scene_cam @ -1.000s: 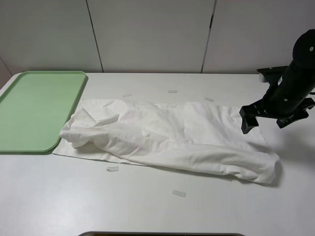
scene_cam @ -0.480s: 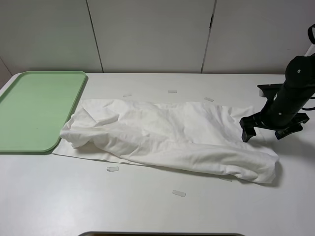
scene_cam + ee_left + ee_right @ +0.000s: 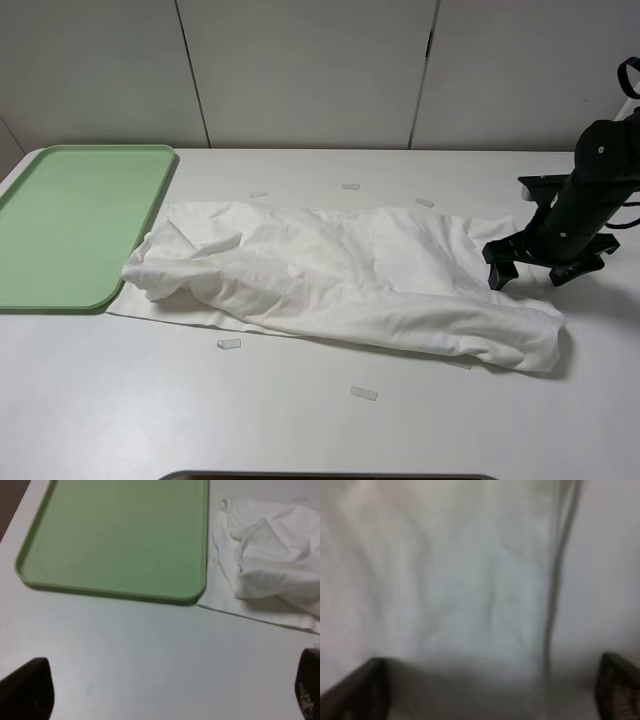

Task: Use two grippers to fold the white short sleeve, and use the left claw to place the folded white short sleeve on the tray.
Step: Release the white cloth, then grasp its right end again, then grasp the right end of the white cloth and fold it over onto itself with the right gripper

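shirt (image 3: 340, 275) runs sideways from tray (image 3: 60, 220) to right gripper (image 3: 530, 272), its fingers and left gripper (image 3: 167, 695) fingers spread apart.

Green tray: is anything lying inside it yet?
Nothing shows inside the green tray, only its bare bottom. The white short sleeve lies beside its near right corner. The high view crops its left edge.

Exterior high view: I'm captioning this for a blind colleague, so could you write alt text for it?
A wrinkled white short sleeve lies stretched across a white table, one end beside a green tray. The right gripper, open, is at the shirt's other end; small pale scraps dot the table.
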